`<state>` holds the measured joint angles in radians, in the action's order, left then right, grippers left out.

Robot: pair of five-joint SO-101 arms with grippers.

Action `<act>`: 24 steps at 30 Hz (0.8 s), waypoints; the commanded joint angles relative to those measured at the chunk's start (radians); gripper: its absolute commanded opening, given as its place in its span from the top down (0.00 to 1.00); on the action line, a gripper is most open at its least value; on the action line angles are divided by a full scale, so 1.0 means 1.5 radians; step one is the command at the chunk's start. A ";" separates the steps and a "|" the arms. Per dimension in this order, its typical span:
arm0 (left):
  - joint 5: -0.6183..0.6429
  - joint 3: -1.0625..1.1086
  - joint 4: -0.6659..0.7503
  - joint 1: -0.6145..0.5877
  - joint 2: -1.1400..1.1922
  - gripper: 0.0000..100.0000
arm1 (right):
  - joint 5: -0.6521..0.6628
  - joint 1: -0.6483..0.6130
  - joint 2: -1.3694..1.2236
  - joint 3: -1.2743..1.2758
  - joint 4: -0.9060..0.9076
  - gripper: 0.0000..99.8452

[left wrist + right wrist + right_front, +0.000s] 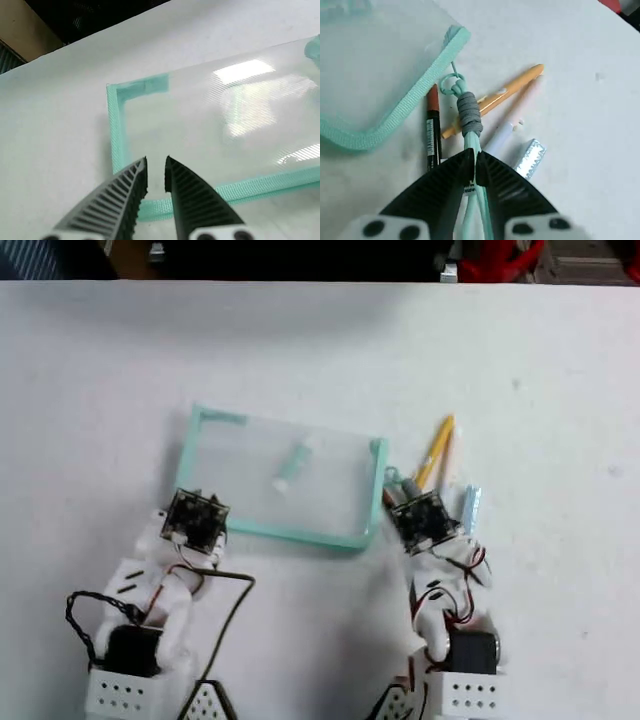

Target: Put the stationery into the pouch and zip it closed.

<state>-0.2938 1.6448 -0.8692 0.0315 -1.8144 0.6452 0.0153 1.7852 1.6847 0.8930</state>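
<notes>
Overhead, the pouch point(350, 537) lies flat on the white table point(120, 360). It is a clear rectangle edged in woven teal tape, with a short pale stick point(293, 465) inside it. An arm sits at each near corner. Off the pouch's right-hand end a yellow pen point(435, 452) angles away from the right arm's wrist.

The right wrist view adds what the high view hides. The right gripper point(475, 159) is pinched tight on a teal cord point(469, 112), which is bound with a grey wrap and runs up to a small ring at the pouch's corner. Beside the cord, close to the tape, lies a black pen point(433, 135) with a reddish-brown end. A slim pink pen point(522, 102) lies alongside the yellow one, and a crinkled silvery strip point(530, 157) is just beyond them.

The left wrist view shows the left gripper point(156, 164) over the other near corner. Its ribbed black fingers are a narrow slit apart, gripping nothing visible. The glossy film there carries bright reflections.
</notes>
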 commanded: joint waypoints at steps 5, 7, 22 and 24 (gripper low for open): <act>-0.008 -0.004 0.017 0.001 -0.006 0.98 | 0.077 -0.014 0.005 -0.016 -0.012 0.98; -0.008 -0.004 0.017 0.001 -0.006 0.97 | 0.077 -0.029 0.005 -0.035 -0.011 0.98; -0.008 -0.004 0.017 0.001 -0.006 0.97 | -0.123 -0.312 -0.003 -0.183 -0.041 0.98; -0.008 -0.004 0.016 0.001 -0.006 0.97 | -0.124 -0.299 0.001 -0.129 -0.061 0.98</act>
<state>-0.2938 1.6448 -0.8692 0.0299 -1.8144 0.4687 -0.4373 1.7960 1.4392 0.8454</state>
